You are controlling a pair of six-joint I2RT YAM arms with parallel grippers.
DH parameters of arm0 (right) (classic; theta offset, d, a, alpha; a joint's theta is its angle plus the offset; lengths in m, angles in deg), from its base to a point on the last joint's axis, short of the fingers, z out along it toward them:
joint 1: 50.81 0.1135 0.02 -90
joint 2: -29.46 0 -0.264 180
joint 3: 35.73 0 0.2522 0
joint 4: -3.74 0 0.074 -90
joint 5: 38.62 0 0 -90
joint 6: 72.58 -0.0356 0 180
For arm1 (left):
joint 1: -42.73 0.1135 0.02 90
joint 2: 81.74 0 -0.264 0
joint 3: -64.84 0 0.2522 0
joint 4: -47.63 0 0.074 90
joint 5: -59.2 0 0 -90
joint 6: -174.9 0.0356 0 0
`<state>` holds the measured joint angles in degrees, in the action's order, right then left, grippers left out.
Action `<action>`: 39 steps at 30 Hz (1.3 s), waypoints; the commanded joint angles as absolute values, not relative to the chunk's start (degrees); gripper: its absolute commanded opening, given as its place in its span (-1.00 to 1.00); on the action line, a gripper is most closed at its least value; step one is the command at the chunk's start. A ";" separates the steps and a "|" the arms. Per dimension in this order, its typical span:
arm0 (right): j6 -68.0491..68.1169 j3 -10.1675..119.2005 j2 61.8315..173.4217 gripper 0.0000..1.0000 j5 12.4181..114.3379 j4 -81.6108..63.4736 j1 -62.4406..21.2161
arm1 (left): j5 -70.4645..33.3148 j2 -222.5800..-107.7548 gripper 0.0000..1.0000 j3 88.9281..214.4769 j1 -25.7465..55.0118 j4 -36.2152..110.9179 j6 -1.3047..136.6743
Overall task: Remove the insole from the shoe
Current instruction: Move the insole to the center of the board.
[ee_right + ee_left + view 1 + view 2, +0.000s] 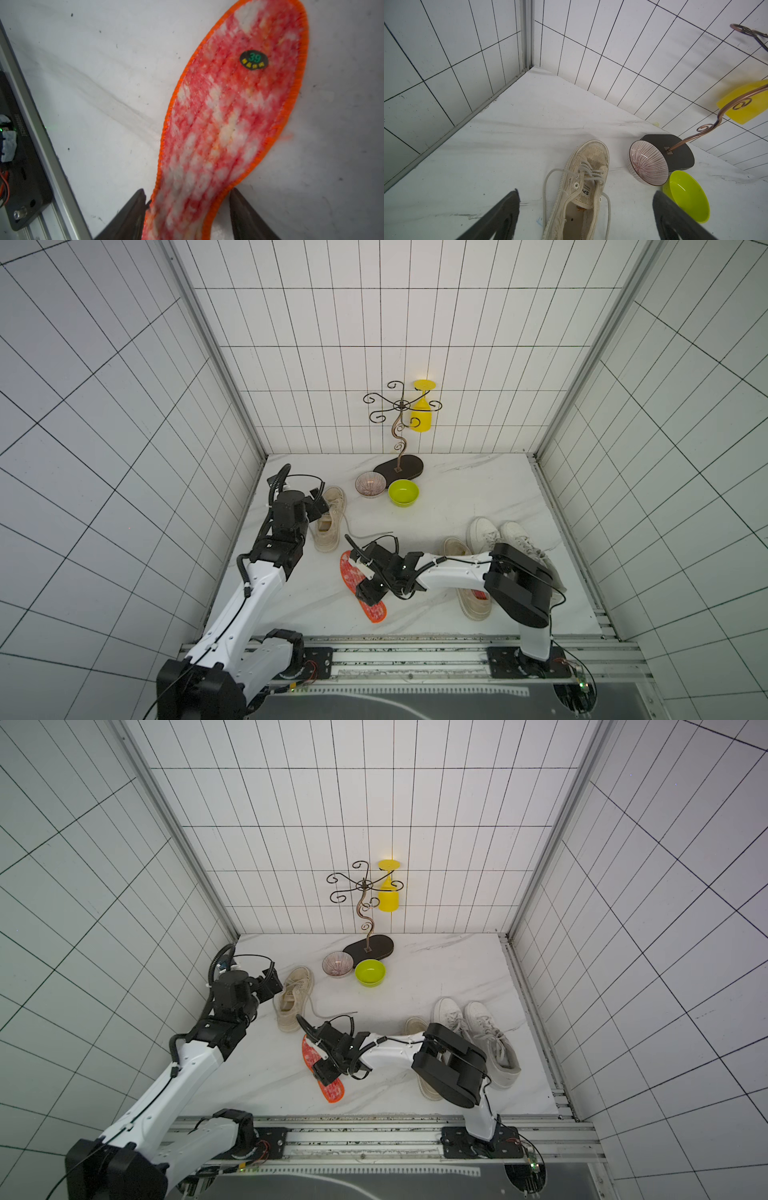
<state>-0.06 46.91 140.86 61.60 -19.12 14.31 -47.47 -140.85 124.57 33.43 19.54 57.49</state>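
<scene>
— Where was the insole (348, 572) at that moment?

— It was out of the shoe, flat on the table (457, 497) between the two arms. The beige shoe (330, 518) stood well apart from it, toward the left arm, and its inside looked bare in the left wrist view.

— And the right gripper (187, 192)?

— It was low over the insole's middle with its jaws partly parted, one finger (128, 218) at each orange edge. The insole lay flat and unbuckled between them, so it looked unheld. Whether the pads brushed its edges could not be told.

— The left gripper (585, 193)?

— It was spread wide and empty, hanging above the beige shoe's opening.

— How would the insole have handled?

— Probably very light, thin and floppy, since it was woven cloth with a stitched orange border (297, 79). Squeezed across its width, it would likely have folded. A pinch through its thickness at one end, on the border, seemed the surer hold. Lying flat on a smooth table, though, it gave little to get under.

— Was anything left to do?

— A second beige shoe (469, 601) near the right arm showed a red patch inside. That was possibly another insole, but it was too small to be sure.
</scene>
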 commanded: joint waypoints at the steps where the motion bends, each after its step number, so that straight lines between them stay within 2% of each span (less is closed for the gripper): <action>1: 2.03 50.99 139.46 0.34 60.72 -22.61 14.89 | -47.42 -140.45 0.96 124.43 33.59 20.53 57.15; 4: 2.68 46.44 136.37 0.31 59.38 -21.06 13.94 | -47.09 -140.37 0.95 123.97 33.65 20.59 57.13; 9: 3.85 42.58 136.67 0.17 64.55 -18.41 13.98 | -46.36 -140.26 0.96 123.77 33.59 20.93 57.12; 21: 5.63 52.99 145.24 0.26 65.67 -21.14 17.16 | -46.94 -138.50 0.95 123.60 33.59 20.31 56.91; 29: 4.33 61.28 150.09 0.20 64.90 -22.07 18.53 | -46.64 -137.73 0.96 123.60 33.61 20.11 56.79; 33: 2.43 60.44 146.98 0.28 60.97 -21.25 18.14 | -45.47 -138.33 0.95 123.60 33.59 20.22 56.83; 39: 0.44 51.22 134.11 0.37 54.58 -18.37 16.00 | -41.10 -139.45 0.96 123.84 33.51 20.07 57.07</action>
